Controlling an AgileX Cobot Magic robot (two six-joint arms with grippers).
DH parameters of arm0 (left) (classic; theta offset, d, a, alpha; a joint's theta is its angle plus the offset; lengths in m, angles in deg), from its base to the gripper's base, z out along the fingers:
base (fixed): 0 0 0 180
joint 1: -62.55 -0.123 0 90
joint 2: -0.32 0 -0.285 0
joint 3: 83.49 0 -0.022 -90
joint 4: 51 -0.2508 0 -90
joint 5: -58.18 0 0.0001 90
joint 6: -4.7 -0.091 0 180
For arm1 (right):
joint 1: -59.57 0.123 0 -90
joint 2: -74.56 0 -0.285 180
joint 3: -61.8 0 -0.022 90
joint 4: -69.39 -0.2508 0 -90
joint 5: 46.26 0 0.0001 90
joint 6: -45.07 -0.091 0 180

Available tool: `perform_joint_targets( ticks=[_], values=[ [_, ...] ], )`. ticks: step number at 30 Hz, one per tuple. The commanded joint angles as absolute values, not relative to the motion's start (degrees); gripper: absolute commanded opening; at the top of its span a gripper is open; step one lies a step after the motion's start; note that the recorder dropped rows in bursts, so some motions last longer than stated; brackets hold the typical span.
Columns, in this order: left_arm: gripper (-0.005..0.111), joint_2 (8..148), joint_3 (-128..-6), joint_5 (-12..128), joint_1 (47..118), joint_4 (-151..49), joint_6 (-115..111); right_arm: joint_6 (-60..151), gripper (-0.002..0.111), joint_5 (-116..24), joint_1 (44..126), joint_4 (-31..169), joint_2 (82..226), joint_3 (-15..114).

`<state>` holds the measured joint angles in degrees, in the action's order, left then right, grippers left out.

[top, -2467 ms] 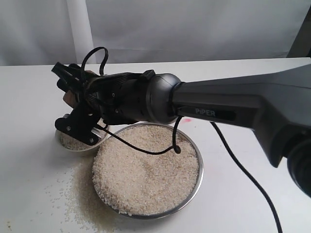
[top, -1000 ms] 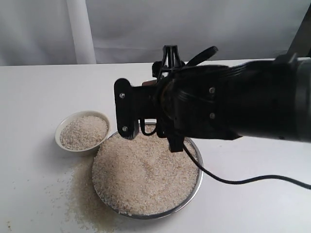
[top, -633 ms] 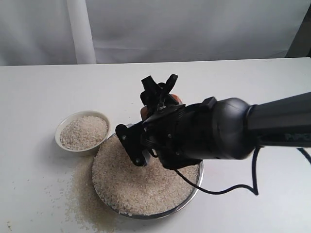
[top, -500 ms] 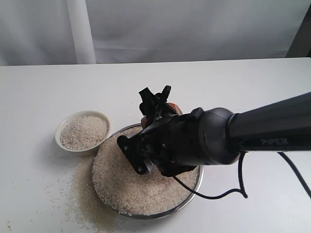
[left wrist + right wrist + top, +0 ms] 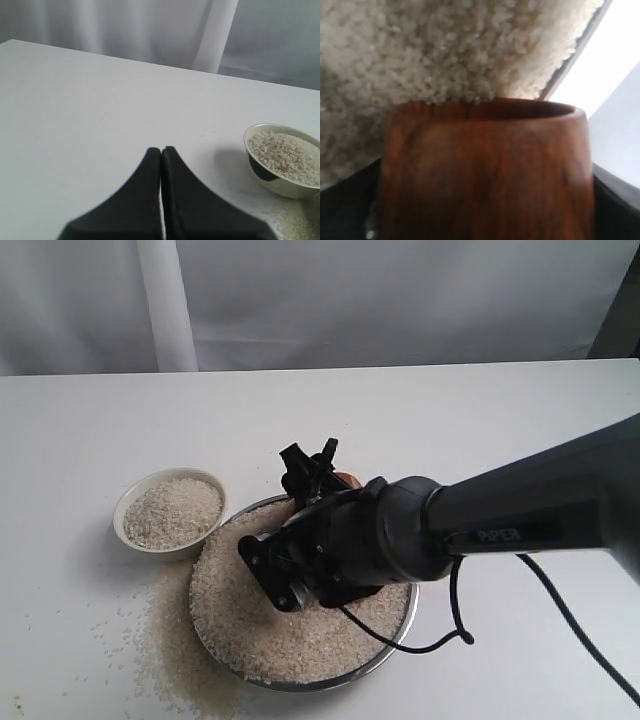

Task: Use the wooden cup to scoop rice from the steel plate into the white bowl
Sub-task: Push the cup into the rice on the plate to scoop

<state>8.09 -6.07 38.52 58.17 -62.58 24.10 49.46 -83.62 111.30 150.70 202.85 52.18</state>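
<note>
Right arm stretches low over the plate (image 5: 403, 612), wrist tipped down, right gripper (image 5: 308, 464) clamped on the cup (image 5: 485, 170), rim against the rice (image 5: 290, 640). Left gripper (image 5: 161, 159) pressed together, empty. Bowl (image 5: 124, 504) just beside the plate.

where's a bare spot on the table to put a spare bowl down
Widest bare stretch: the table behind the white bowl and steel plate, up to the backdrop. Left of the bowl is also free. Crowded: spilled rice front-left of the plate; the right gripper with the wooden cup over it.
</note>
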Motion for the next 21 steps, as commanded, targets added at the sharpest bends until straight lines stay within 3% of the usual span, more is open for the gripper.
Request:
perform_joint_targets(
  ticks=[1,21],
  values=[
    [0.0,8.11,-6.27,38.85,58.54,-62.26,24.15,49.22,0.0,-81.77,111.08,149.97,204.17,54.74],
    [0.0,8.11,-6.27,38.85,58.54,-62.26,24.15,49.47,0.0,-74.99,113.41,143.88,204.77,55.1]
  ],
)
